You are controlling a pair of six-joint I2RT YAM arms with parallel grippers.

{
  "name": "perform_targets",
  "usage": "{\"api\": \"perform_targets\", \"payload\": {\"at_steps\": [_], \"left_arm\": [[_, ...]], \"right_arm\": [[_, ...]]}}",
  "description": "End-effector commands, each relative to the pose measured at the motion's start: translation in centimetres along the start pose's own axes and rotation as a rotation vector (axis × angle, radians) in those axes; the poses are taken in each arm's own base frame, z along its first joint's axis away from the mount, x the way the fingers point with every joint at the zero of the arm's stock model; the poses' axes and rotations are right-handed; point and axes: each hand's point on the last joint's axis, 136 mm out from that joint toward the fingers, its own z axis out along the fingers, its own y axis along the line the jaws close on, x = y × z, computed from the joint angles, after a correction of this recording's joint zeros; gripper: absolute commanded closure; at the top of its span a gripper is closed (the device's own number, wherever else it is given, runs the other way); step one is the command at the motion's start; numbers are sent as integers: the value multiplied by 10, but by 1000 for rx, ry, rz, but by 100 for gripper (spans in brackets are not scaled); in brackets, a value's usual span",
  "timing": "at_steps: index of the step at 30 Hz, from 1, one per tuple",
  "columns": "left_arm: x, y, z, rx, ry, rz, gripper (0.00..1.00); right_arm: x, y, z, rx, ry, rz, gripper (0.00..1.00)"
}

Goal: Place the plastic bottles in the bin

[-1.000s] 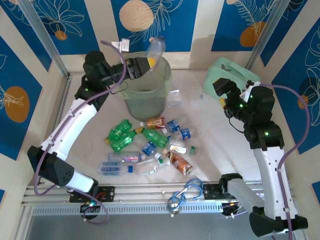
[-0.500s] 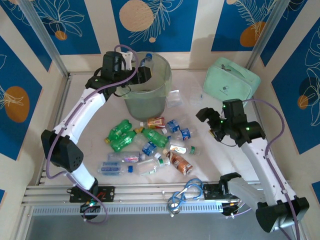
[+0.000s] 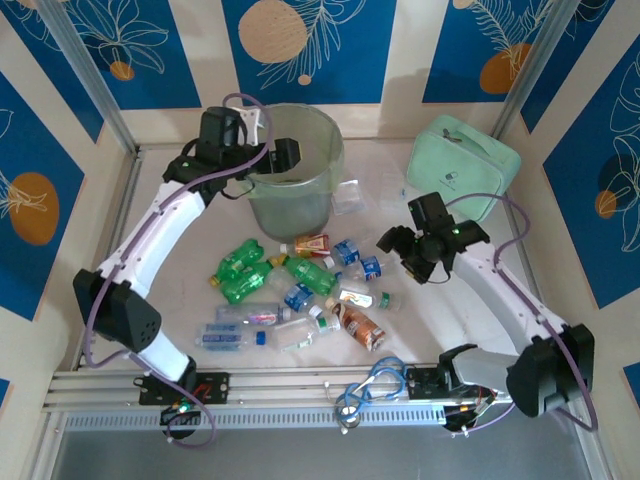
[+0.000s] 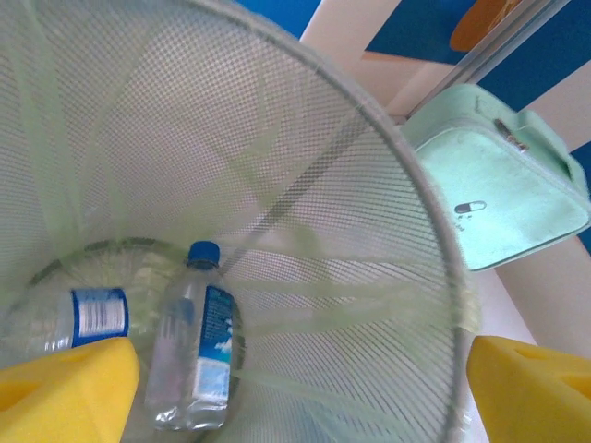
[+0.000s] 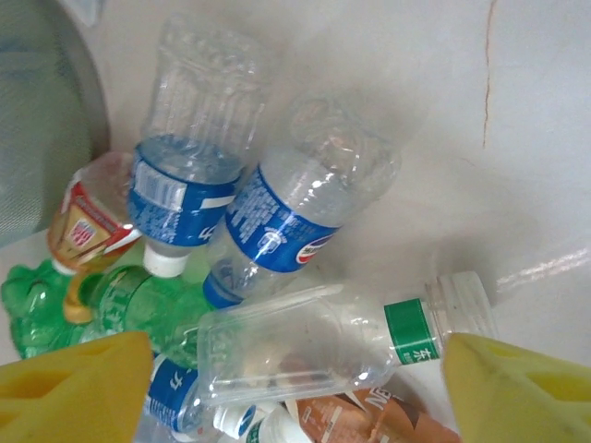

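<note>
Hovering over the bin (image 3: pixel 325 140) at the worktop's (image 3: pixel 420 310) far edge, left gripper (image 3: pixel 283 156): fingers wide, empty. Two blue-label bottles (image 4: pixel 199 341) lie inside. Right gripper (image 3: pixel 398 250), fingers spread, nothing held, hangs above the bottle pile (image 3: pixel 300 285) mid-worktop. Next, probably: lower onto the clear green-label bottle (image 5: pixel 314 346) and close.

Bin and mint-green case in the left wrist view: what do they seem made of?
Bin: apparently grey wire mesh with a translucent pale-green plastic liner, since light passes through its finely gridded wall. Mint-green case: probably soft matte fabric or faux leather, with rounded edges and a seam; exact material unclear.
</note>
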Motion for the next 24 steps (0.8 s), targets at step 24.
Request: {"api": "perform_targets", "payload": {"at_steps": [24], "left_arm": [[43,-74,-115,428,-135,13,7]], "right_arm": [[-21,-10,86,197,5,273,22]]}}
